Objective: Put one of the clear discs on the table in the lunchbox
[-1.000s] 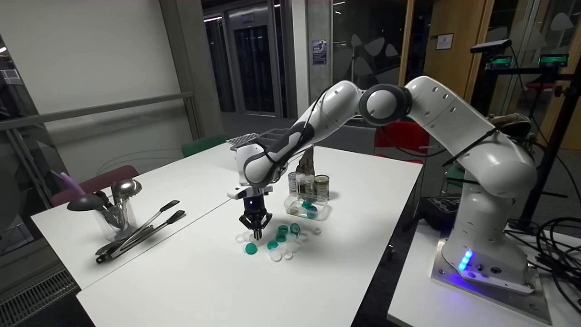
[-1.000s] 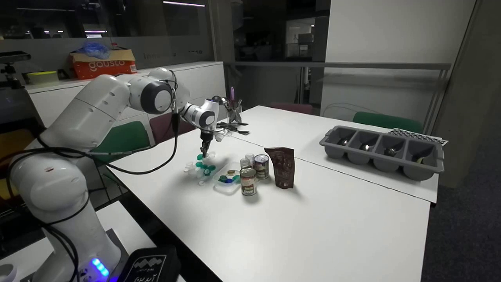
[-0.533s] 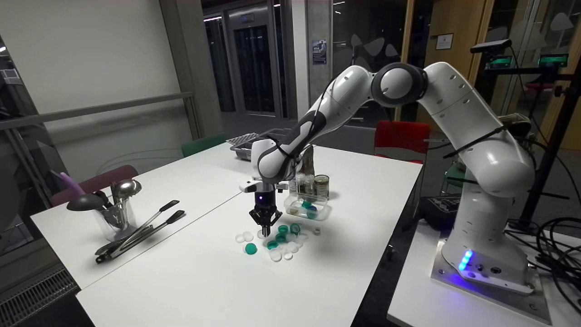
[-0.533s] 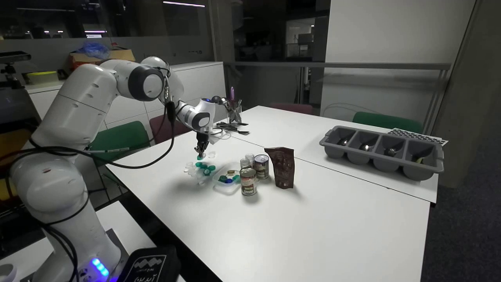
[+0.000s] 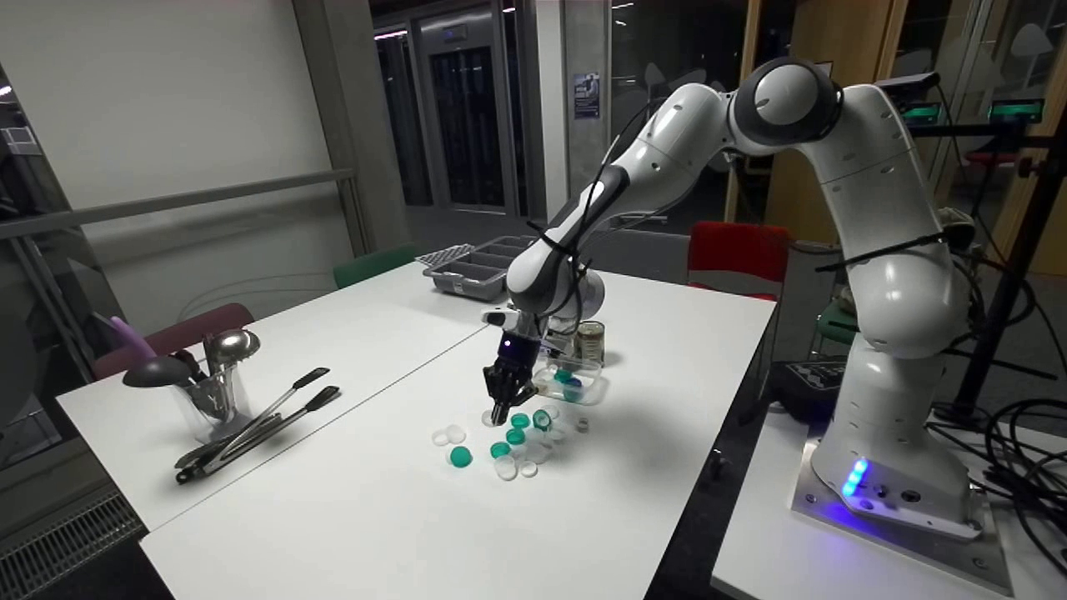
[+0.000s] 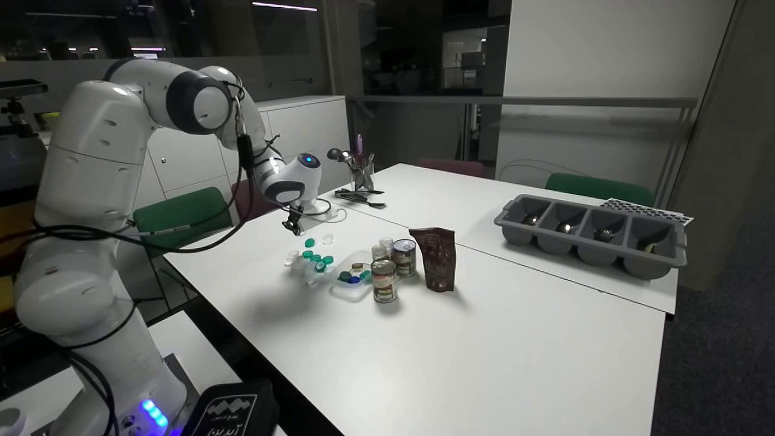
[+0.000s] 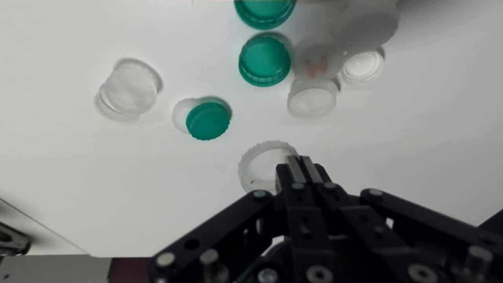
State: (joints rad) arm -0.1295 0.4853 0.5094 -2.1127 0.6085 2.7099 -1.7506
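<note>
My gripper [image 5: 498, 412] is shut on the rim of a clear disc [image 7: 248, 167], which shows as a whitish ring left of the fingertips in the wrist view [image 7: 300, 167]. The disc also shows beside the fingertips in an exterior view [image 5: 488, 418]. The gripper is tilted, a little above the white table [image 5: 375, 517]. Other clear discs [image 5: 506, 468] lie scattered among teal-green discs [image 5: 460, 456]. The transparent lunchbox [image 5: 593, 387] stands behind the scattered discs, with green, blue and brownish caps inside; it also shows in an exterior view [image 6: 351, 294].
Cans [image 6: 384, 281], small clear jars and a brown pouch [image 6: 436, 260] stand close beside the lunchbox. A grey cutlery tray [image 6: 590, 233] is farther off. Tongs [image 5: 258, 433] and a utensil holder [image 5: 215, 400] stand at the other table side.
My gripper has moved towards the robot base, risen slightly and tilted. The clear disc has moved along with it. The other discs and the lunchbox look unchanged.
</note>
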